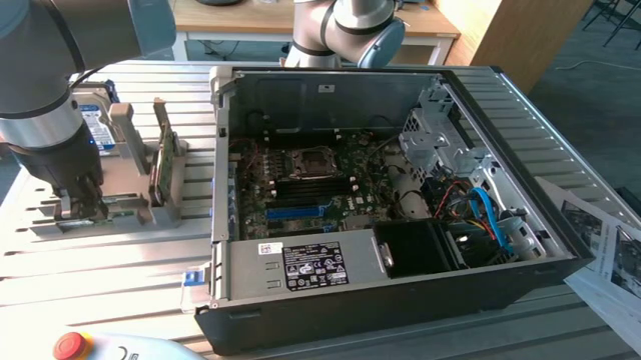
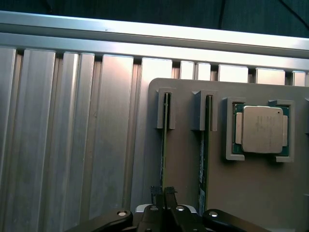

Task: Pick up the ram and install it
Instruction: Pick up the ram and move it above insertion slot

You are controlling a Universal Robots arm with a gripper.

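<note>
the claw (image 2: 163,193) is clenched on the thin upper edge of the ram (image 2: 165,140), which stands on edge in a slot of the grey holder (image 2: 251,193); the slot props it upright so it can be pinched from above. a second stick (image 2: 205,145) stands in the neighbouring slot, with a processor chip (image 2: 262,129) in a recess beside it. the open computer case (image 1: 331,319) sits nearby on the slatted counter (image 2: 72,145).
</note>
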